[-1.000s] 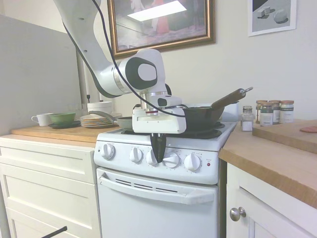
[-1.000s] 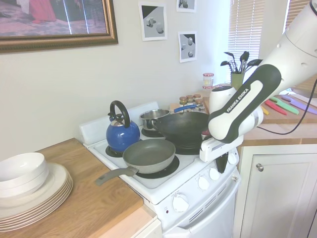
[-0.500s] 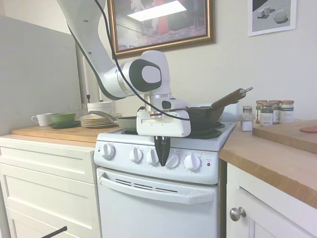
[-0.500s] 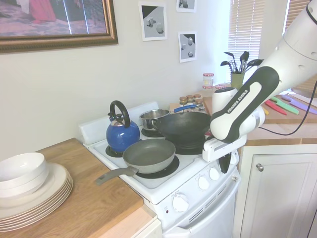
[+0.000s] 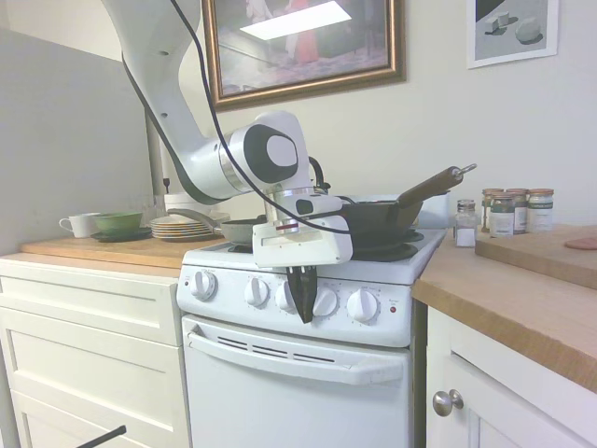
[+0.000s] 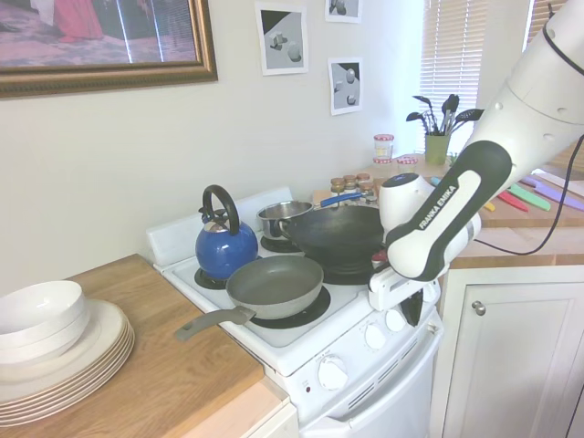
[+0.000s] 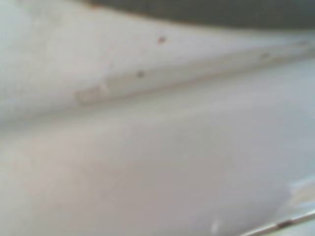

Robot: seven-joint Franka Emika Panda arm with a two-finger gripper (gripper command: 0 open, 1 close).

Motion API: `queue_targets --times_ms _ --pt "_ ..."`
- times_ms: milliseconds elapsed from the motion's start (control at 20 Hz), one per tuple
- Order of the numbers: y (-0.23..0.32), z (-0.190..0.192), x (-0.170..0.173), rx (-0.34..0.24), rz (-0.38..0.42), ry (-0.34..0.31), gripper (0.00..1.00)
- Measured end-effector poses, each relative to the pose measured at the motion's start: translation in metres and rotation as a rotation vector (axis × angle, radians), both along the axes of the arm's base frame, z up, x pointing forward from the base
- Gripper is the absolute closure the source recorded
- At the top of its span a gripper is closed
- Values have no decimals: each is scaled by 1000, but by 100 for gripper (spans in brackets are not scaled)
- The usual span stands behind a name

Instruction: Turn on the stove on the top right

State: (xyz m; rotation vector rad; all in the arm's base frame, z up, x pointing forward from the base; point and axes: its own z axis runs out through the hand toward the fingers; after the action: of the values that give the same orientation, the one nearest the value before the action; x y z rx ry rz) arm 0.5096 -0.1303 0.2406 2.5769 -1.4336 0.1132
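Note:
The stove (image 5: 280, 401) is a narrow white range with a row of round white knobs (image 5: 362, 305) and a small red indicator light (image 5: 393, 309) on its front panel. My gripper (image 5: 305, 308) points down in front of that panel, its dark fingers (image 5: 302, 287) together, shut, between the third and fourth knob from the left. It partly covers the third knob (image 5: 284, 297). From the other side my gripper (image 6: 412, 307) hangs by the stove (image 6: 274, 345) front at its right end. The wrist view is a blurred white surface (image 7: 157, 147), seen very close.
A black wok (image 5: 378, 219), a grey frying pan (image 6: 274, 285), a blue kettle (image 6: 225, 243) and a steel pot (image 6: 283, 217) sit on the burners. Stacked plates (image 6: 55, 351) and a bowl stand on the wooden counter. Spice jars (image 5: 513, 211) stand at the right. White drawers (image 5: 84, 355) flank the stove.
The hand shifted slightly right along the knob row, then dropped a little and tilted, its right side now higher. The fingers stay shut.

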Motion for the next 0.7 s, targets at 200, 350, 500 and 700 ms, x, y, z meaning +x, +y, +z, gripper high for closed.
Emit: queue_targets --times_ms 200,350,500,700 --pt "4 -3 0 -40 -7 -1 100" --pt "5 -9 -1 -51 -14 3 100" --pt "6 -17 -2 -58 -16 11 100" --pt "-7 -22 -6 -82 -30 19 100"
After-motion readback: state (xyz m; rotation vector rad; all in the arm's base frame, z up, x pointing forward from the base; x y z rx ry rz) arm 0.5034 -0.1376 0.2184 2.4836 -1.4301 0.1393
